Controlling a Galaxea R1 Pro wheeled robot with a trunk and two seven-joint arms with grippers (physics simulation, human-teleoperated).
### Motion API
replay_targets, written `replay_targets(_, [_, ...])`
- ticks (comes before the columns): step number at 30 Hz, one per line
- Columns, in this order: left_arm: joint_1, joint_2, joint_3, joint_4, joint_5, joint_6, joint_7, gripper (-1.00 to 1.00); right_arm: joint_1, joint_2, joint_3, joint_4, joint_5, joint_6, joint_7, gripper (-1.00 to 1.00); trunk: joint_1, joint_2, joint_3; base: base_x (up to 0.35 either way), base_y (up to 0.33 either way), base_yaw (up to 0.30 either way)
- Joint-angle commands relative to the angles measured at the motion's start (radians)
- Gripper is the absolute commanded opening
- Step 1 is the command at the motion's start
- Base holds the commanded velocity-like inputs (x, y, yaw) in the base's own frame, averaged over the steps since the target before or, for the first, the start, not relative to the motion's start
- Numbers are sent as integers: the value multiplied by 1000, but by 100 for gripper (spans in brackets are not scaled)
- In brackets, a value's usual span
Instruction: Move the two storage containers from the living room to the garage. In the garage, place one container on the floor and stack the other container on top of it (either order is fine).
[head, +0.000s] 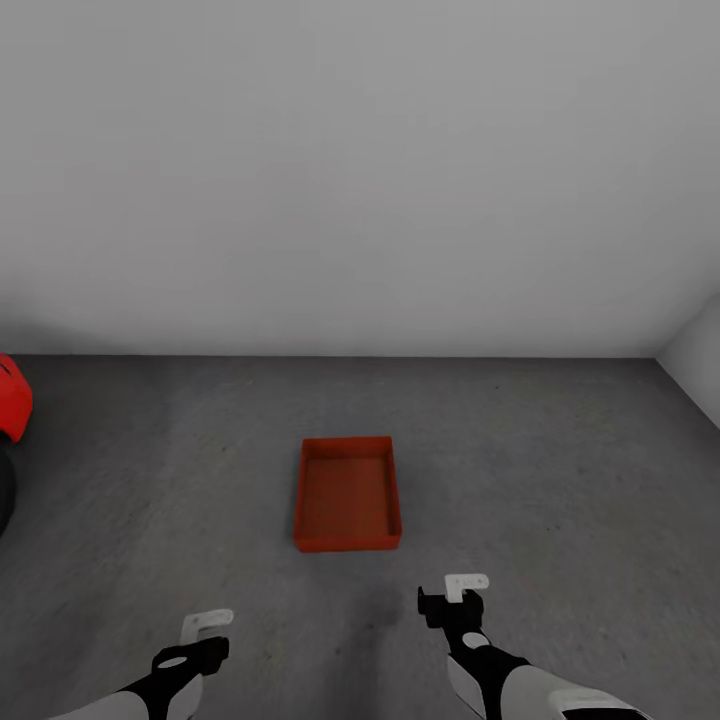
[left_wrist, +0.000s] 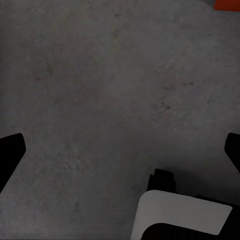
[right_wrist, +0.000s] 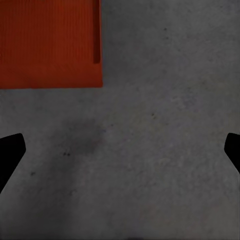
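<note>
Orange-red storage container (head: 347, 493), one, grey floor (head: 560, 470)

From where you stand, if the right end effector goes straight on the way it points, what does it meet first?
Most likely bare floor. The right end effector, fingers spread and empty, looks down on grey concrete; the storage container lies off to one side of that line, though depth is hard to judge.
</note>
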Motion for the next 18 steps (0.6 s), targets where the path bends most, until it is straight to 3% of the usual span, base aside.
replay_targets(1, [-1,0,-1,1,11,-4,0,100,-1,0,-2,1,10,-2,-7,100,0,-1,-1,0,0,0])
replay_targets(18, [-1,7,1,3,44,3,4,100,2,0,-1,3,11,-1,-10,100,0,-1,-1,0,0,0])
